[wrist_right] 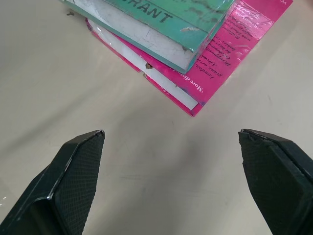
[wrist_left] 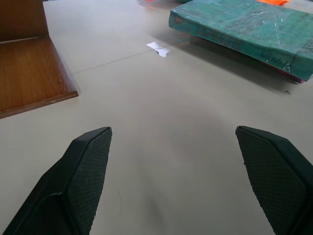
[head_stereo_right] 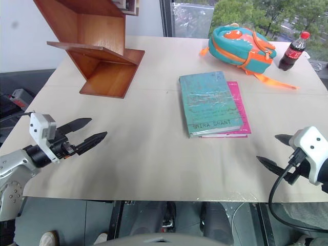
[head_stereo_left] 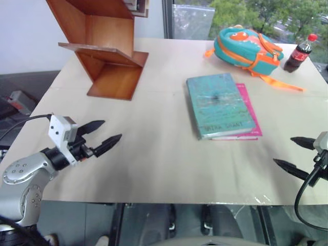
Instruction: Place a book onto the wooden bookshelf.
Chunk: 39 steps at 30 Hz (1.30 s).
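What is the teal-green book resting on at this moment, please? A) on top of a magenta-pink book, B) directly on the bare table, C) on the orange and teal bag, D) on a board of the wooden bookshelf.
A: the teal-green book lies on top of the magenta-pink book, whose edge sticks out beneath it, well apart from the wooden bookshelf.
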{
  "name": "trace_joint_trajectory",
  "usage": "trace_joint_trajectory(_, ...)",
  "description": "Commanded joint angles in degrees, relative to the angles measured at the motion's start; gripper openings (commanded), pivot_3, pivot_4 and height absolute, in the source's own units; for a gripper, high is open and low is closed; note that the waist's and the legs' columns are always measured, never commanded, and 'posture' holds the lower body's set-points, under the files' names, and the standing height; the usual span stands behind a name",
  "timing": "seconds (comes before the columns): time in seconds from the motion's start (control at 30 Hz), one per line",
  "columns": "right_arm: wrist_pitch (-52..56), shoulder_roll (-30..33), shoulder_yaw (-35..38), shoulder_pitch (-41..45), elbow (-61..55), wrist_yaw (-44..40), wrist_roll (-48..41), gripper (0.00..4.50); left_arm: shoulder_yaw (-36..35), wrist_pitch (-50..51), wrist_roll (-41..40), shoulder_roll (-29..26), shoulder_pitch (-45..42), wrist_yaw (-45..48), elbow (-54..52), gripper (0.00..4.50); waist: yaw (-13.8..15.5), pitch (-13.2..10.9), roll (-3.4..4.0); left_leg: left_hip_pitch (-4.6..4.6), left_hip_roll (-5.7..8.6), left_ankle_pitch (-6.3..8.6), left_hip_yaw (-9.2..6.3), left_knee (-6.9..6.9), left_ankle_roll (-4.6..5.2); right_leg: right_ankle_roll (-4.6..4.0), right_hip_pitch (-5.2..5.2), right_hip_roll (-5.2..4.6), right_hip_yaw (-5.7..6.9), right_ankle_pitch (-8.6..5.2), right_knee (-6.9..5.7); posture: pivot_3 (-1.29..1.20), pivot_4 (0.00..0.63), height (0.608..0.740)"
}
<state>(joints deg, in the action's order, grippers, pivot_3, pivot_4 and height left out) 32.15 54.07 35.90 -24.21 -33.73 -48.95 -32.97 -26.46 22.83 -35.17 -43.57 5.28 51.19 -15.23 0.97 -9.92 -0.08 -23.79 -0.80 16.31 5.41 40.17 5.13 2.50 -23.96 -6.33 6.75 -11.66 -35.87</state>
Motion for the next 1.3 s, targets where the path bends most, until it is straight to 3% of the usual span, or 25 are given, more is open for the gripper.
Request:
trace_joint_trajectory(0.03,0.4,0.7,0.7,2.8,-0.6,0.3,-0.1,4.50,-0.7,-0.2,-0.8,-1.5,-0.3,1.5,-1.5,4.25,0.0,0.0,0.00,0.00,0.00,0.00,0.00,0.00,0.00,0.01,0.00,0.00,0.00,0.00,0.00,0.00,0.150,0.740)
trace_joint_trajectory(0.13,2.4,0.8,-2.2,6.9,-1.1,2.0,-0.8,4.50,0.6,0.3,-1.2,-1.0,-1.3,1.4,-2.9,4.25,-0.1,0.0,0.00,0.04,0.00,0.00,0.05,0.00,0.00,0.01,-0.01,0.00,-0.04,0.00,0.00,0.00,0.150,0.740)
trace_joint_trajectory(0.23,5.3,0.3,-3.0,9.5,0.1,2.9,-2.0,3.78,0.9,0.3,-1.4,-0.9,-1.8,1.9,-3.3,4.50,-0.1,0.0,0.01,0.03,0.00,0.00,0.02,0.00,-0.01,0.00,-0.04,-0.02,-0.02,-0.01,0.00,0.00,0.150,0.740)
trace_joint_trajectory(0.43,8.2,0.0,-5.9,14.0,0.9,4.1,-2.5,0.72,2.2,1.3,-3.3,-0.9,-3.5,2.7,-4.4,4.50,0.0,0.0,0.01,-0.03,0.00,0.00,0.01,0.00,0.00,-0.19,-0.02,0.00,0.00,0.12,0.00,0.00,0.150,0.740)
trace_joint_trajectory(0.5,8.1,-0.1,-7.2,15.0,1.4,4.6,-1.7,0.03,2.7,1.7,-3.4,-0.8,-4.1,2.7,-4.7,4.50,0.0,0.0,0.02,-0.03,0.01,-0.01,0.02,0.00,0.00,-0.18,-0.02,0.01,0.00,0.11,0.00,0.00,0.150,0.740)
trace_joint_trajectory(0.63,5.5,-0.1,-12.1,20.3,6.2,9.9,5.7,0.03,4.2,2.7,-3.1,-0.2,-5.1,1.1,-5.6,4.50,-0.1,0.0,0.02,-0.01,0.01,-0.01,0.07,0.00,0.00,0.00,-0.01,0.18,-0.01,0.02,0.00,0.00,0.150,0.740)
trace_joint_trajectory(0.83,7.0,-2.5,-24.5,39.5,26.2,16.0,14.4,0.03,6.7,3.1,-2.7,1.6,-6.2,-1.6,-7.0,4.50,-0.5,0.0,0.04,0.08,0.04,-0.03,0.27,0.01,0.01,-0.03,-0.05,0.27,-0.01,0.05,-0.04,0.00,0.150,0.740)
trace_joint_trajectory(0.97,6.0,-9.7,-31.7,58.2,48.5,17.8,19.6,0.03,6.7,3.3,-4.8,1.9,-6.9,-0.7,-7.3,4.50,-1.1,-0.1,0.08,0.03,-0.02,-0.21,0.30,0.00,0.23,-0.05,-0.12,0.38,0.02,0.24,-0.08,0.00,0.150,0.740)
trace_joint_trajectory(1.1,-3.6,-18.2,-36.0,78.0,79.8,18.1,25.3,0.03,6.0,3.8,-8.0,1.9,-7.9,0.7,-9.3,4.50,-2.1,-0.2,0.16,-0.03,0.04,-0.23,0.45,0.00,0.24,0.00,-0.21,0.40,-0.09,0.29,-0.06,0.00,0.150,0.740)
trace_joint_trajectory(1.3,-14.3,-23.1,-37.9,88.5,101.0,13.3,30.2,0.03,3.9,4.3,-10.8,0.8,-5.7,2.5,-13.0,4.50,-1.7,-0.1,0.17,-0.04,0.09,-0.23,0.39,-0.28,0.24,-0.01,-0.20,0.37,0.04,0.28,0.03,0.00,0.150,0.740)
